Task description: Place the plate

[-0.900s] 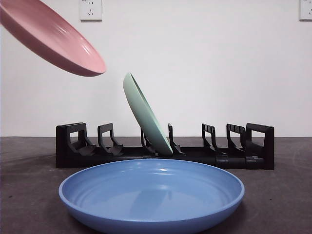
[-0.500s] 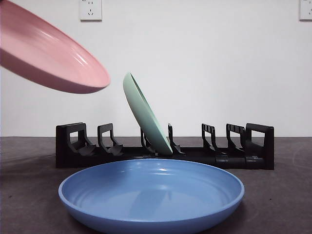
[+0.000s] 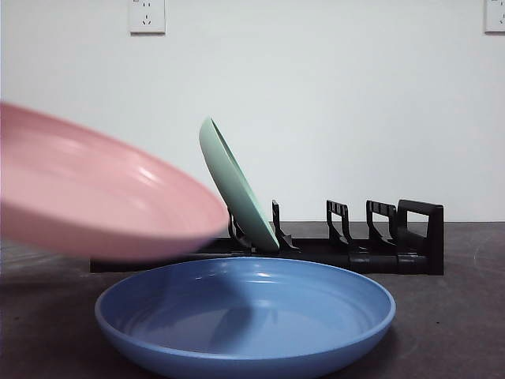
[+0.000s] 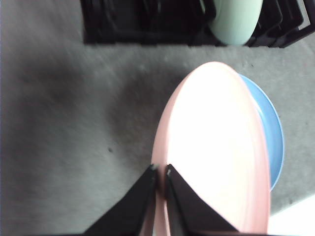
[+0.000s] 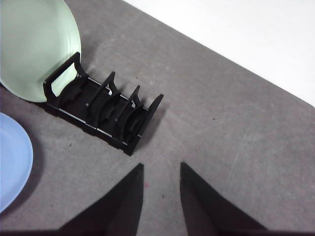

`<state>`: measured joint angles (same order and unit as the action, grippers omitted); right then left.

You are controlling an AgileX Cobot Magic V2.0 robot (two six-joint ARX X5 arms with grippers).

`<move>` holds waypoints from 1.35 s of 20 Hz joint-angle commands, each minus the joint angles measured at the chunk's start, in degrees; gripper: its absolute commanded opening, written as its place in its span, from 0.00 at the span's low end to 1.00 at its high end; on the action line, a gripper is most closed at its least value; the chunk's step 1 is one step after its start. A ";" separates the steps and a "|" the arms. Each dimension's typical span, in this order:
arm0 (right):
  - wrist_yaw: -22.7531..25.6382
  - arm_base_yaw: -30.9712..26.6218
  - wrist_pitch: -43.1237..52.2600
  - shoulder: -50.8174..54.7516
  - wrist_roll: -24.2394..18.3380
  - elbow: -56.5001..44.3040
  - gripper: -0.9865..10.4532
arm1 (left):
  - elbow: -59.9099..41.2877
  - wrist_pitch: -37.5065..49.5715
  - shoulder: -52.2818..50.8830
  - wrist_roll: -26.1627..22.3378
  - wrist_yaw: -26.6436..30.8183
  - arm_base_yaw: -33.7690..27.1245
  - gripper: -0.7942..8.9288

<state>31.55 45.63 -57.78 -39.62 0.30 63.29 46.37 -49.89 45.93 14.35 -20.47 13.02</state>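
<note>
Pink plate (image 3: 102, 197) now lower, left gripper (image 4: 161, 172) clamping rim

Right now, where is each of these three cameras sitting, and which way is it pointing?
Front view: low at table height, looking across the blue plate to the rack; no arm shows.
Left wrist view: on the left arm, looking down; its tool grips the pink plate.
Right wrist view: on the right arm, looking down past its open tool.
All three share the green plate.

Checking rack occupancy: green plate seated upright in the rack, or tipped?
Tipped. The green plate sits in a middle slot of the black rack, its top leaning to the left in the front view.
</note>
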 commanded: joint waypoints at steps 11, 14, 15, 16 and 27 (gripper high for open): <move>0.24 0.31 0.20 -0.28 0.87 0.81 0.18 | -17.20 29.22 2.23 16.35 -2.45 8.20 0.10; 0.22 0.31 0.74 -0.28 0.87 0.81 0.18 | -17.20 32.79 6.47 16.68 -1.77 10.27 0.10; 0.22 0.31 0.76 -0.28 0.87 0.81 0.18 | -17.20 33.79 8.31 16.81 -1.64 10.97 0.10; 0.22 0.31 0.74 -0.28 0.87 0.81 0.18 | -17.20 35.01 10.19 16.81 -1.62 11.74 0.10; 0.20 0.31 0.72 -0.28 1.22 0.81 0.18 | -17.18 46.10 23.67 18.97 -1.46 14.73 0.10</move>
<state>31.55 45.63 -57.60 -39.62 0.47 63.29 28.99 -4.45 68.88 32.84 -21.74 27.24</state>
